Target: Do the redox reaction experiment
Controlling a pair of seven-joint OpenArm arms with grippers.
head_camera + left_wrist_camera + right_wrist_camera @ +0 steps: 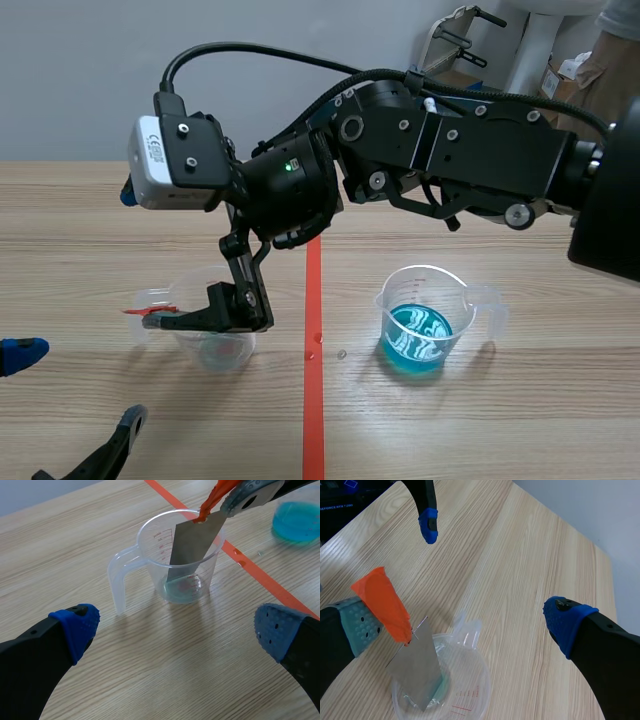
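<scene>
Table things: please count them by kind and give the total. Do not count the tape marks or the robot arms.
Clear measuring cups: 2, the cup with blue liquid and the cup with the sheet in it
Metal sheet with an orange tab: 1
Total: 3

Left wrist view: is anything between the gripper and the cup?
Nothing visible: only bare table lies between the left gripper and the cup. The right gripper hangs over its far rim by the sheet.
</scene>
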